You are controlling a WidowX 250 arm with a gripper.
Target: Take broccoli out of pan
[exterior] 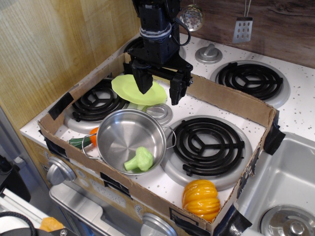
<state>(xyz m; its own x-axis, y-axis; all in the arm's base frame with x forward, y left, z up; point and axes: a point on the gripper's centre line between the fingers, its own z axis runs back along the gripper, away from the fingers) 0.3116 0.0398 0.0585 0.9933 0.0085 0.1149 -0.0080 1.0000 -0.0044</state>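
Observation:
The pale-green broccoli [139,160] lies on its side inside the shiny steel pan [123,132], near the pan's front right wall. The pan sits on the toy stove's front left, between two burners, with wire loop handles at left and right. My black gripper [158,89] hangs open and empty above and behind the pan, over the lime-green plate [129,88]. Its two fingers point down, well apart from the broccoli.
A cardboard wall [231,98] fences in the stove top. A dark green and orange toy vegetable [87,140] lies left of the pan. An orange pumpkin [201,198] sits at the front right. A black burner [206,142] is right of the pan. A sink [283,187] lies far right.

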